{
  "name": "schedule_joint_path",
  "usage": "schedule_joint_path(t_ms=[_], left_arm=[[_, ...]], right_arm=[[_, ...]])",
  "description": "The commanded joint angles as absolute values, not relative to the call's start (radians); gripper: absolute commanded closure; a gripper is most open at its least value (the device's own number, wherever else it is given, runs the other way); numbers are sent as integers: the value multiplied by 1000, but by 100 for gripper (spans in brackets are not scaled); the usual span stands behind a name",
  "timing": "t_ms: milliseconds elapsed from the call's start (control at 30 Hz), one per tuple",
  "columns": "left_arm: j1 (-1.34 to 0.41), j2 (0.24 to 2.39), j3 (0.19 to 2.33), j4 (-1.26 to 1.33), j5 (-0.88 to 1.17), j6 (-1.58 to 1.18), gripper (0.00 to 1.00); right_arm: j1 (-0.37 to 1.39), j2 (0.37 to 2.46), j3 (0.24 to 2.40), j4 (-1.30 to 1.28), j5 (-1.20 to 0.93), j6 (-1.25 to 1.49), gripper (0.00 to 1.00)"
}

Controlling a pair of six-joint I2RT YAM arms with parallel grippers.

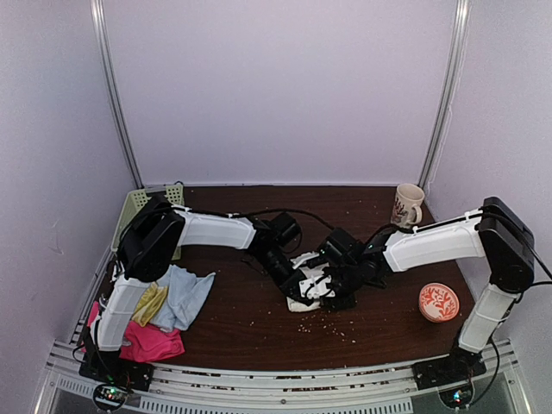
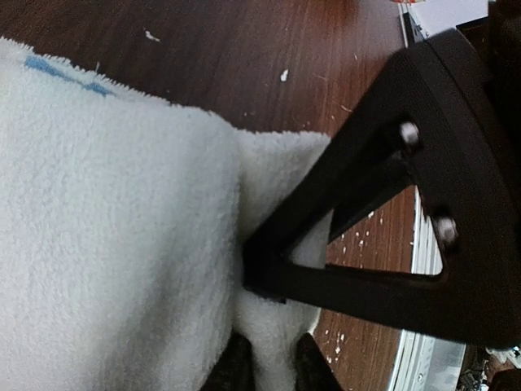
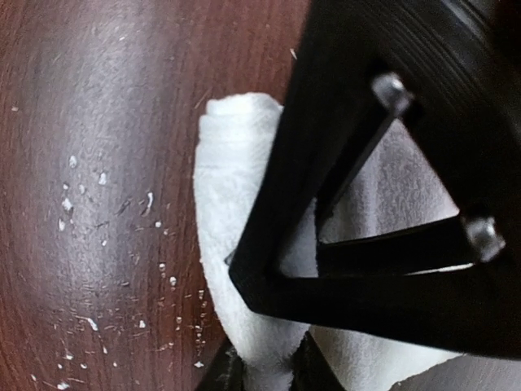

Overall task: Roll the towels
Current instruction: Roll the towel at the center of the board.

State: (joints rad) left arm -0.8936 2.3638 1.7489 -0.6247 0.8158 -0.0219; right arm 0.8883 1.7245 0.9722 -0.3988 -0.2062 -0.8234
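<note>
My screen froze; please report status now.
Jaws of left gripper and right gripper shut on white towel. Towel partly rolled. Only crumbs nearby.

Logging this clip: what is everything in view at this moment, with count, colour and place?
white towel: one, cream-white, table centre, one edge rolled
pale blue towel: one, pale blue, left side of table, loose
yellow-green towel: one, yellow-green, at the blue towel's left edge
pink towel: one, hot pink, near-left corner
basket: one, pale green, far-left corner
mug: one, cream with dark pattern, far right
round disc: one, orange-red with white pattern, near right
crumbs: many, white, scattered near the white towel
table: one, dark brown wood
left gripper: one, black, pinching the white towel
right gripper: one, black, pinching the white towel
</note>
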Motion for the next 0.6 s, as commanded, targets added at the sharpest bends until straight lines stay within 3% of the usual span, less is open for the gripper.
schedule_joint_path(t_ms=[0,233,567], left_arm=[[-880,2350,1701,-617,662,-23,77],[-850,2044,1459,-374,357,-47,59],[-917,1521,944,151,68,-44,54]], right_arm=[[895,1762,967,-473,-247,-842,89],[862,1829,1070,-707,-477,-824,94],[719,2182,1441,-1104,-737,-812,94]])
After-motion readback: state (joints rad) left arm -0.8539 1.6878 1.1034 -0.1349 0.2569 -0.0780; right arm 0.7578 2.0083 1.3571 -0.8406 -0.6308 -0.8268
